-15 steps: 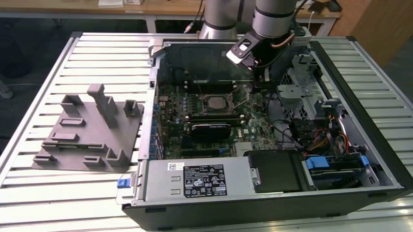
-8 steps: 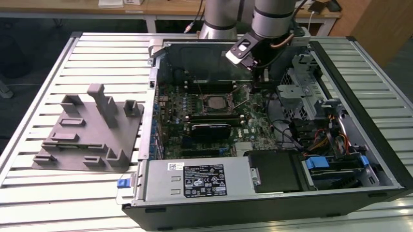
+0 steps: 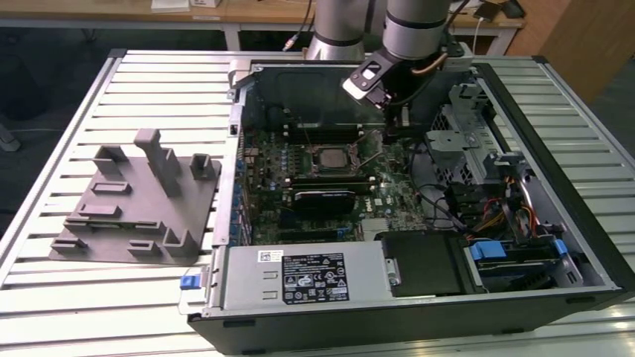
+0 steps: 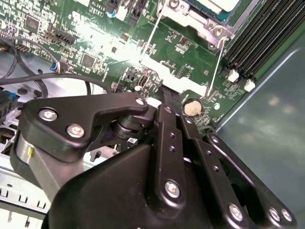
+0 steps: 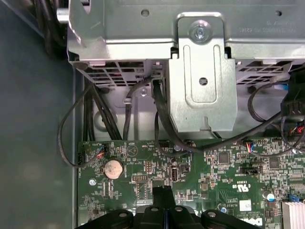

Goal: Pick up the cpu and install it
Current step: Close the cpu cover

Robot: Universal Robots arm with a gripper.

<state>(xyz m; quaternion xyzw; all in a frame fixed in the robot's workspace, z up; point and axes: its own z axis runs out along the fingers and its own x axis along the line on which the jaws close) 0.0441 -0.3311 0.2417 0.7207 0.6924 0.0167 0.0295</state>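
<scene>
On the slatted table (image 3: 59, 111), at the exterior view's left, a grey holding fixture (image 3: 139, 201) stands with a thin green memory stick in its slots. Beside it lies the open computer case (image 3: 585, 223) with its motherboard (image 3: 263, 193) exposed. Near the middle of the board, the cpu (image 3: 334, 158) appears to lie in the silver-framed socket (image 3: 311, 151). The second wrist view shows its pale top (image 4: 212, 4) inside the frame, with the thin wire levers (image 4: 151, 36) seemingly unlatched. So the chip looks placed but not yet locked in. Further toward the exterior view's right, the end effector (image 3: 395, 132) hangs low over the board's edge, just beside the socket and apart from the chip. In the first wrist view its fingers (image 5: 163, 193) look brought together, with nothing visible between them. As I judge it, good work here means acting on a lever, never on the chip's top. The tips should also keep clear of the coin cell battery (image 5: 113, 168), the memory slots (image 4: 259, 38) and the loose black cables (image 5: 71, 124) beneath the metal drive bracket (image 5: 200, 81).
</scene>
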